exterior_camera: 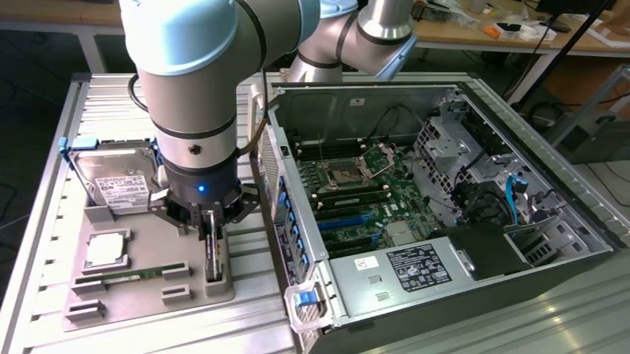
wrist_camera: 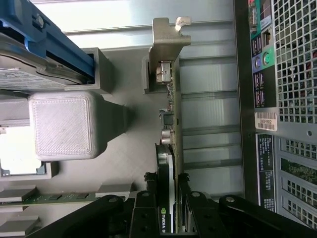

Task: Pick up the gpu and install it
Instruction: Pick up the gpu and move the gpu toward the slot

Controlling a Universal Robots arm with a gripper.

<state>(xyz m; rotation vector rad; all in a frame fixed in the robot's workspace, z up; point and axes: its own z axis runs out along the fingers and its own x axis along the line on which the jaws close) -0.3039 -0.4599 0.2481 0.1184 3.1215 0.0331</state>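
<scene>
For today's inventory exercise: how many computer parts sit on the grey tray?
4: hard drive at the far end, processor midway, memory stick nearest the camera, graphics card on edge in the gripper. The arm may hide others.

gpu (exterior_camera: 212, 257) in tray (exterior_camera: 165, 245) beside case (exterior_camera: 556, 173)

Wooden workbench (exterior_camera: 473, 38) (cluttered), grey floor (exterior_camera: 615, 184)

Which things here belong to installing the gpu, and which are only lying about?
For the job: gpu, standing on edge; gripper closed on it; open computer case.
Lying about: hard drive, processor chip, memory stick.
</scene>
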